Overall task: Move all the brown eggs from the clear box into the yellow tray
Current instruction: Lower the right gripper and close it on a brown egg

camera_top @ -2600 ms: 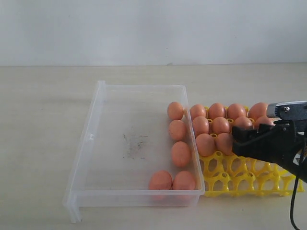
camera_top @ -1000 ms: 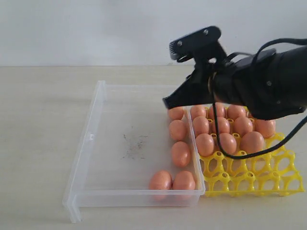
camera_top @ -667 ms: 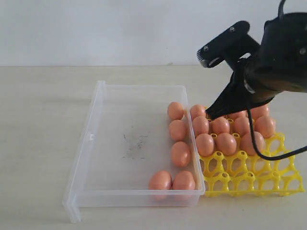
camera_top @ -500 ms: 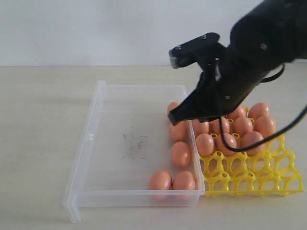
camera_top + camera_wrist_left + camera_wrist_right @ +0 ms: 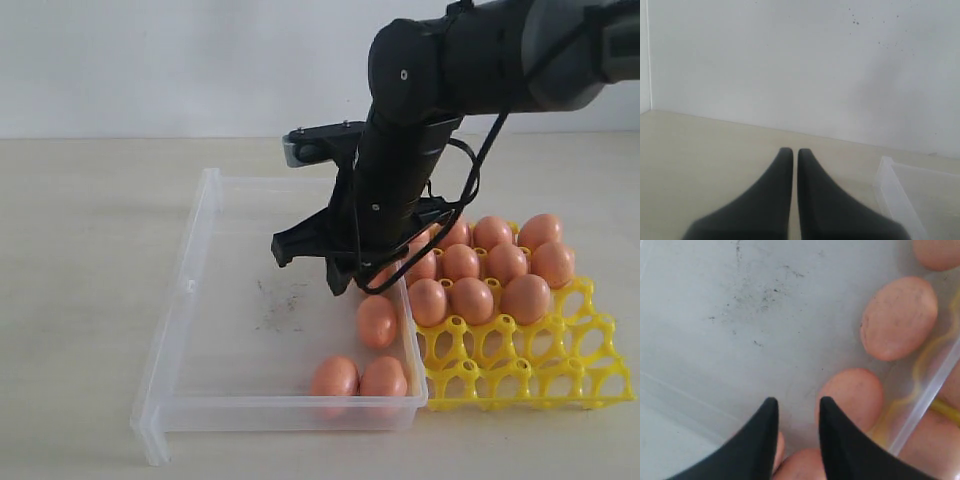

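Judging by where the smooth orange-brown oval eggs [image 5: 377, 320] lie, the job is well past half done. Ten show seated in the back three rows of the bright yellow lattice plastic egg tray [image 5: 520, 378], and the black arm [image 5: 440, 60] may hide another. The tray's two front rows of cups [image 5: 500, 350] are bare.

The shallow transparent rectangular plastic box [image 5: 188, 290] sits just beside the tray on the pale bench [image 5: 80, 250]. In the exterior view it shows three eggs along the side nearest the tray, one alone and two touching in the near corner. The right wrist view shows more under the arm, so about five seem left.

The right tool [image 5: 797, 402] hangs over the box floor near those eggs, fingers apart with nothing between them. The left tool [image 5: 791, 150] sits off over bare bench, fingers pressed together and empty.

The box's low wall [image 5: 412, 335] stands between eggs and tray, so each egg must go up and over. The eggs crowd that wall and one another, leaving little finger room. Some dark smudges [image 5: 280, 300] on the box floor look harmless.
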Available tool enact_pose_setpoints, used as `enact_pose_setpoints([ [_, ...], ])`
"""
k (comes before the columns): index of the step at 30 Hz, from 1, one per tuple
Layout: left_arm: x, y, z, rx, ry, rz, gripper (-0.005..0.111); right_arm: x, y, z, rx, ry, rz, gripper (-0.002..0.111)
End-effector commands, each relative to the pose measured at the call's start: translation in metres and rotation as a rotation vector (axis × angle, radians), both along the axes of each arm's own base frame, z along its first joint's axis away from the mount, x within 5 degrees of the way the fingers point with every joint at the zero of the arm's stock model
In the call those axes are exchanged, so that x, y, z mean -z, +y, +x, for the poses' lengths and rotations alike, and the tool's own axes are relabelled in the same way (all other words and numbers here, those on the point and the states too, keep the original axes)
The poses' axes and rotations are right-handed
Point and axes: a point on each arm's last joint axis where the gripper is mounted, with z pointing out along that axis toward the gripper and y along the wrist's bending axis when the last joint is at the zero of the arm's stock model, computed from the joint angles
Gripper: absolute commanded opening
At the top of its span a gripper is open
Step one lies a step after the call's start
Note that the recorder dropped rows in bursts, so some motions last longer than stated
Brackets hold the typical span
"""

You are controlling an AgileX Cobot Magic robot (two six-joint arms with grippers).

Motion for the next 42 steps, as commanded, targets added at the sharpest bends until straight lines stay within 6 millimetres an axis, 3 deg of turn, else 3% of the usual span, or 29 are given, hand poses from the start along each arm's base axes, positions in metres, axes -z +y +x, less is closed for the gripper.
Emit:
enact_pose_setpoints([
  [1,0.001,0.0,0.0,0.002,-0.004,-0.017,0.004,0.01,0.002,0.002,0.048,0.039,-0.012,0.052],
  [7,0.001,0.0,0.0,0.002,-0.004,-0.017,0.004,0.027,0.002,0.003,0.071,0.084,-0.054,0.052],
  [15,0.001,0.0,0.0,0.002,-0.004,-0.017,0.004,0.029,-0.002,-0.003,0.096,0.162,-0.106,0.052],
  [25,0.001,0.0,0.0,0.002,-0.004,-0.017,0.004,0.03,-0.001,0.001,0.099,0.116,-0.099,0.052],
  [34,0.001,0.0,0.0,0.002,-0.004,-0.017,0.004,0.06,0.002,0.003,0.087,0.176,-0.138,0.052],
  [42,0.001,0.0,0.0,0.002,-0.004,-0.017,0.004,0.055,0.008,0.013,-0.003,0.072,-0.09,0.052],
])
